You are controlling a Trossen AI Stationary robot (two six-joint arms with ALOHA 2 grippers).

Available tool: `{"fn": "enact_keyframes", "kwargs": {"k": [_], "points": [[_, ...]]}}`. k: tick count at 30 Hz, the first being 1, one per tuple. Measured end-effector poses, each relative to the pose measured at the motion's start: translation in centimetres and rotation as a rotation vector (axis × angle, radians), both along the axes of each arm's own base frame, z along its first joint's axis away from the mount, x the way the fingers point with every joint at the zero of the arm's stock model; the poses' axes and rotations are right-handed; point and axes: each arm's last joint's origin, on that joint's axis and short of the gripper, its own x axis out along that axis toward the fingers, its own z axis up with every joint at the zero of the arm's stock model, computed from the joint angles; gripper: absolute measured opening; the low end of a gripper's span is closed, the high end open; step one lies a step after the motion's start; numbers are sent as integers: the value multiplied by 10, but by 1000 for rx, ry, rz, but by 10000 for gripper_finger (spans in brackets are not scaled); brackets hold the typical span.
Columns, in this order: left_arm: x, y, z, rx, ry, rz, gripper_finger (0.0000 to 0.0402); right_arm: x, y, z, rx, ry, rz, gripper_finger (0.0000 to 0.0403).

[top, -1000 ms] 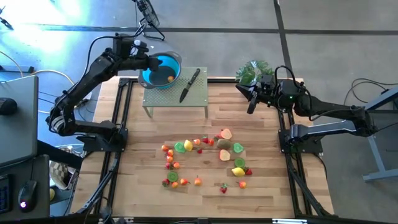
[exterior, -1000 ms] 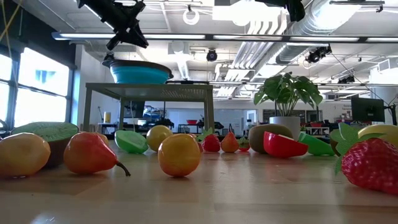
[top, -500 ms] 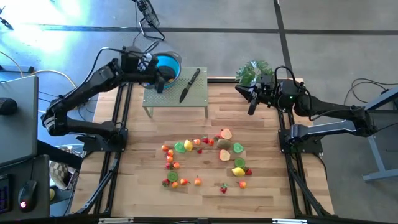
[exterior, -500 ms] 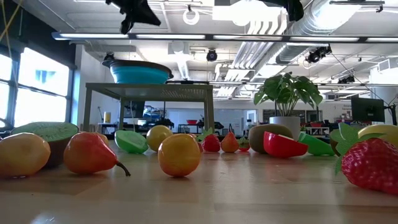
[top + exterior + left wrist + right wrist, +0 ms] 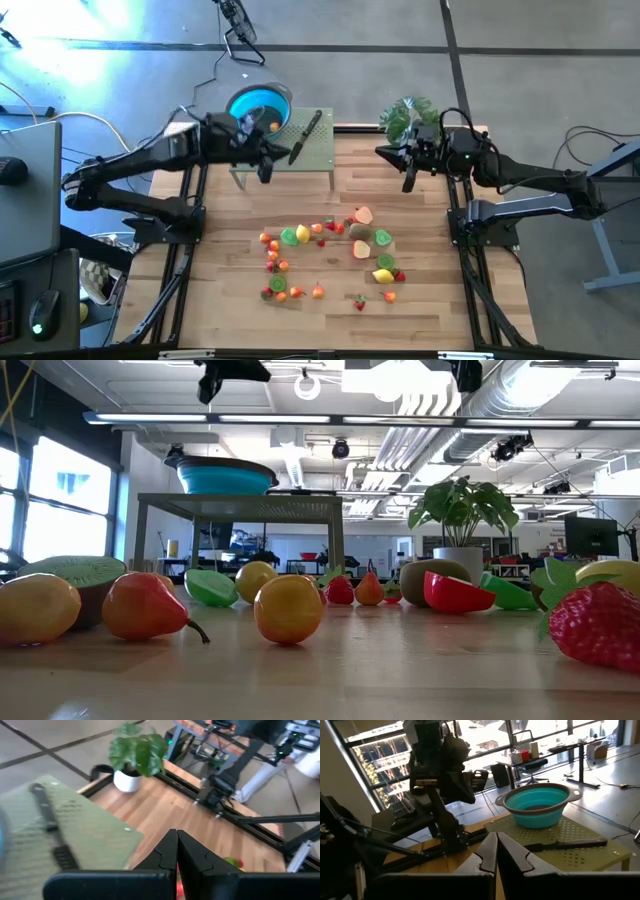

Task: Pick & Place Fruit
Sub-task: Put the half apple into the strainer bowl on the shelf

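Several small toy fruit pieces (image 5: 330,255) lie scattered on the wooden table; the low view shows them close up, among them a pear (image 5: 145,607) and a strawberry (image 5: 598,625). One orange piece (image 5: 272,124) lies in the blue bowl (image 5: 258,105), which stands on the green perforated stand (image 5: 320,155). My left gripper (image 5: 263,172) hovers shut and empty above the stand's near left corner; its closed fingers (image 5: 170,851) show in the left wrist view. My right gripper (image 5: 405,180) hangs shut and empty high over the table's far right, beside the plant.
A black-handled knife (image 5: 305,135) lies on the stand to the right of the bowl. A potted green plant (image 5: 405,115) stands at the table's far right corner. Bare wood lies between the stand and the fruit and along the near edge.
My left gripper has swung away from above the blue bowl toward the table's near and right side, staying high, and now hangs over the stand's near left corner. The orange piece stays in the bowl.
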Motion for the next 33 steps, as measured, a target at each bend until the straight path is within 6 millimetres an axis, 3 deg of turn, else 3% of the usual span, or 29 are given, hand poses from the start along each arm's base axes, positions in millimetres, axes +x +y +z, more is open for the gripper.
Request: {"fn": "enact_keyframes", "kwargs": {"k": [11,20,26,33], "points": [[19,-58,-26,28,-105,-56,0,0,2,-6,29,55,67,2],[17,-87,-31,41,-110,-75,0,0,1,-6,125,35,25,2],[-2,-92,-22,86,-123,-105,0,1,6,-6,162,23,-10,3],[-31,-85,-14,100,-104,-100,0,3,24,-6,179,14,-50,3]]}}
